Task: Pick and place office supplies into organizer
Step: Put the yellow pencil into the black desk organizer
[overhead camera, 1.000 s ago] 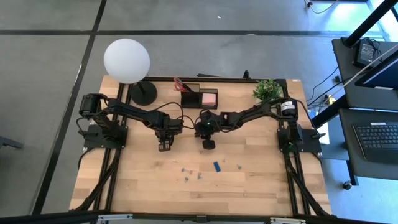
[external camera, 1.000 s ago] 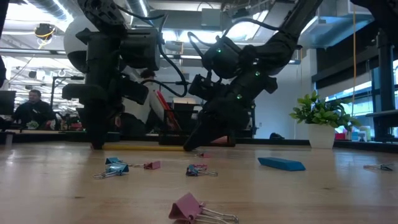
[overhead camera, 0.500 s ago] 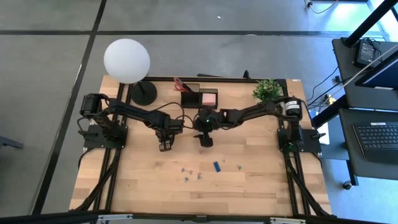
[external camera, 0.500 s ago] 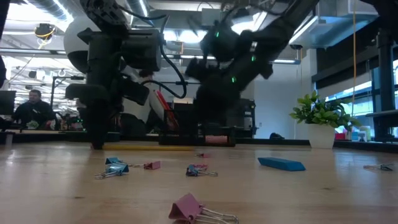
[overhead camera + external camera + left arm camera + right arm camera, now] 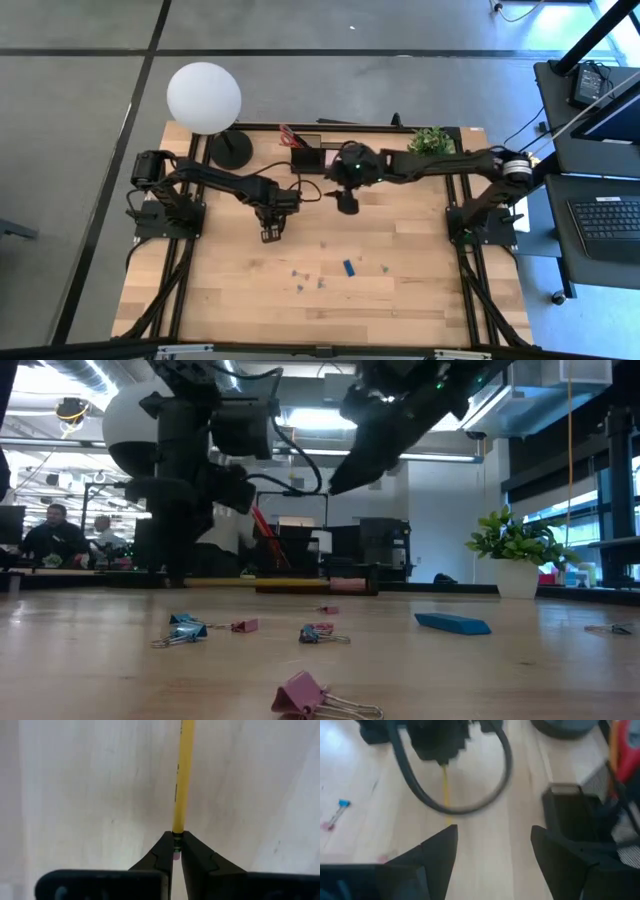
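My left gripper [image 5: 270, 236] points down near the table's middle and is shut on a yellow pencil [image 5: 180, 775]; the right wrist view also shows the pencil [image 5: 445, 795]. My right gripper [image 5: 347, 205] hangs open above the table, close to the black organizer [image 5: 570, 815] at the far edge, touching nothing. Red-handled scissors [image 5: 290, 135] stick up from the organizer. A pink pad [image 5: 345, 584] shows at the organizer's foot. A blue block [image 5: 349, 267] and several small clips [image 5: 300, 275] lie on the wood toward the near edge. My left gripper pinches the pencil's eraser end [image 5: 176, 840] between its two fingertips. The fingers come from above, pointing down. The pencil's shaft runs straight away from the fingers, low over the table. Whether its far end rests on the wood, I cannot tell.
A lamp with a white globe [image 5: 204, 97] and a round black base [image 5: 230, 150] stands at the far left. A green potted plant [image 5: 430, 142] stands at the far right. A pink clip [image 5: 305, 695] lies nearest the front edge. Bare wood lies to the near left.
My right gripper has risen from the table top and gone toward the far edge, to a place in front of the organizer. My left gripper has risen a little, still shut on the pencil's end.
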